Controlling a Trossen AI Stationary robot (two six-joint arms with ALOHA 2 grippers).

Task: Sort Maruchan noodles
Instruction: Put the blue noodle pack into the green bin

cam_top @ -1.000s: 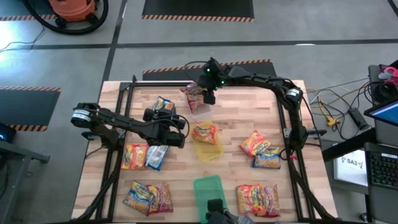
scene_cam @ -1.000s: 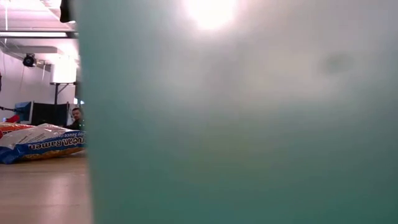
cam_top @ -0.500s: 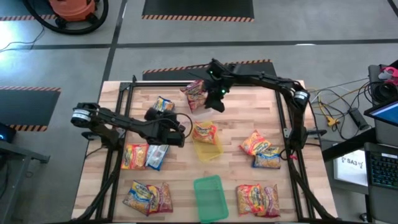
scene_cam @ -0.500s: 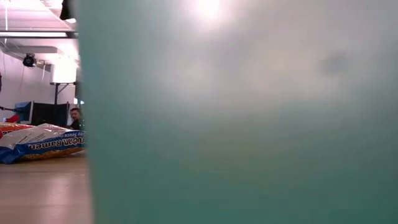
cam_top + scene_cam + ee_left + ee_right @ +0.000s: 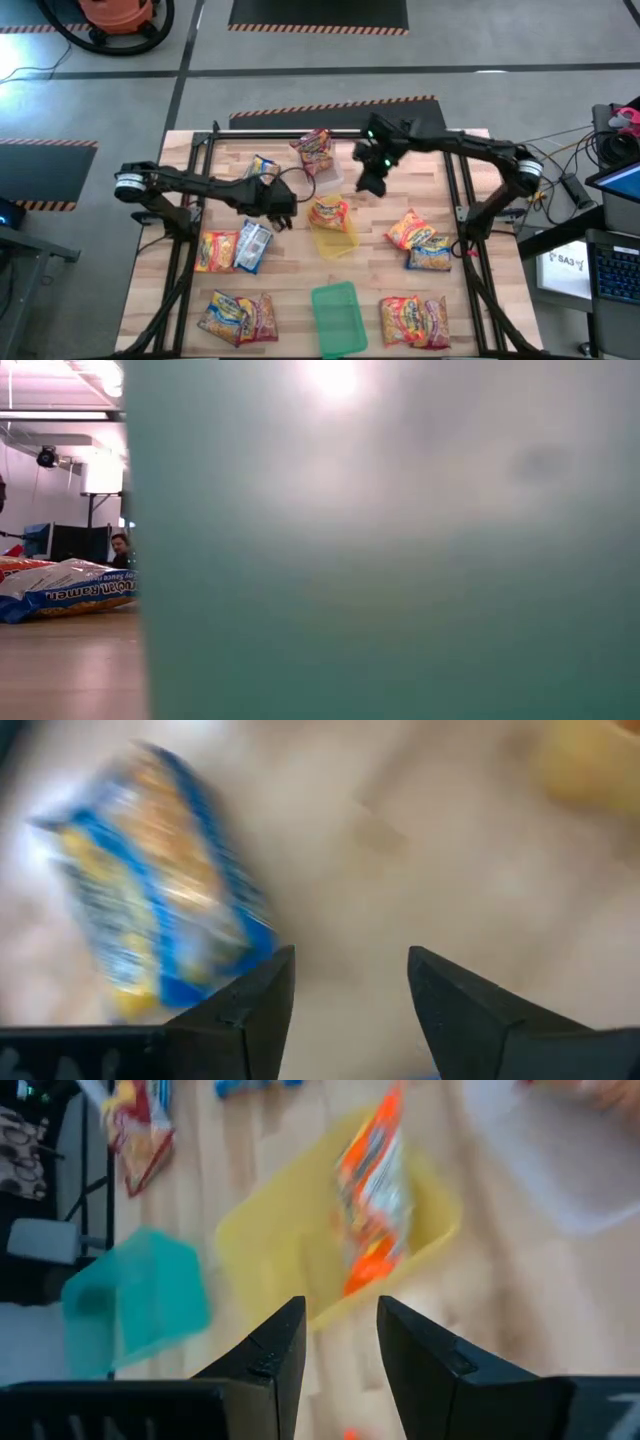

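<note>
Wooden slat desk point(image 5: 380, 215) on a grey floor with striped tape. Yellow tray point(image 5: 335, 238) mid-desk has one orange packet point(image 5: 329, 212) in it; green tray point(image 5: 337, 317) looks bare, and a red packet point(image 5: 315, 150) sits at the clear tray point(image 5: 325, 178). Other crinkly noodle packets lie scattered flat. Left tool point(image 5: 340, 995) is released and holds nothing, beside a blue packet point(image 5: 150, 880); right tool point(image 5: 342, 1342) is parted too, grasping nothing.

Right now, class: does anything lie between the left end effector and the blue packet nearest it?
Nothing visible does. The left end effector hangs open and empty just above the table, and the blue packet lies flat beside it with bare wood between them, as the left wrist view shows.
</note>
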